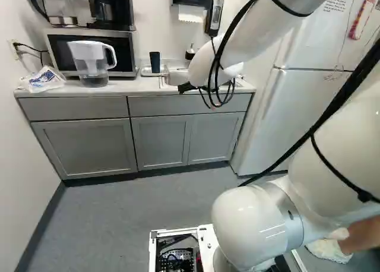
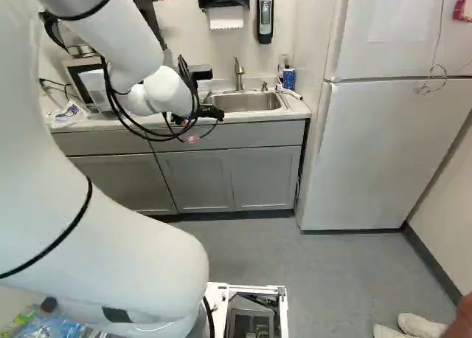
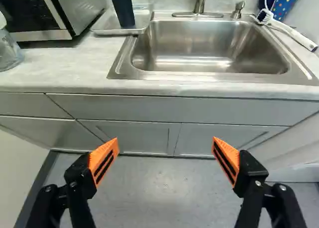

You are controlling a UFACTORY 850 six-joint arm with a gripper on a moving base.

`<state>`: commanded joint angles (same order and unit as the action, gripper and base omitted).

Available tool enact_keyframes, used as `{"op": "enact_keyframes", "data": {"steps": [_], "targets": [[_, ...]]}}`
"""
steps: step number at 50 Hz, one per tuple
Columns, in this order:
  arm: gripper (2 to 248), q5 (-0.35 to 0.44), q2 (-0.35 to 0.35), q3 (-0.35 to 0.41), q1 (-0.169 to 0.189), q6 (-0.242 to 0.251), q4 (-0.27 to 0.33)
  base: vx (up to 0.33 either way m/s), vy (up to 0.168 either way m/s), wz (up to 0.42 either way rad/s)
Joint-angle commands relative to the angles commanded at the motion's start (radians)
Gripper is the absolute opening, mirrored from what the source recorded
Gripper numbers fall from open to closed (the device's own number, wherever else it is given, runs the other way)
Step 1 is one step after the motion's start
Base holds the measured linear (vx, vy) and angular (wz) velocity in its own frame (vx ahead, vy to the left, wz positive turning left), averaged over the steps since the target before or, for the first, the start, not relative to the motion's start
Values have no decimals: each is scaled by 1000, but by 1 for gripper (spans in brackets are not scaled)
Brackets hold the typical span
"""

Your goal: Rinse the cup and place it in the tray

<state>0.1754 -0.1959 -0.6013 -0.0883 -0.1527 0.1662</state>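
Wrist view: gripper (image 3: 166,142) nearest, spread wide, holding nothing, presumably to admit the cup (image 3: 123,8); beyond, that cup stands in the tray (image 3: 106,32) beside the sink (image 3: 202,41), likely so drips collect. Left base view: arm (image 1: 255,31) reaches toward the counter (image 1: 113,91), probably for the cup. Right base view: faucet (image 2: 239,74) serves rinsing; cannot tell if cup is rinsed.

wrist view: cup (image 3: 123,8) top, faucet (image 3: 201,0) top, pitcher (image 3: 8,51) cut off | right base view: cup hidden
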Motion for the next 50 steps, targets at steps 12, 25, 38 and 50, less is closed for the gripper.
{"op": "enact_keyframes", "data": {"steps": [12,25,38,50], "targets": [[247,132,-16,97,17,29,-31,0,0,0],[247,269,-32,198,34,59,-64,0,0,0],[247,388,-46,286,49,85,-93,0,0,0],[247,480,-57,354,61,105,-114,0,0,0]]}}
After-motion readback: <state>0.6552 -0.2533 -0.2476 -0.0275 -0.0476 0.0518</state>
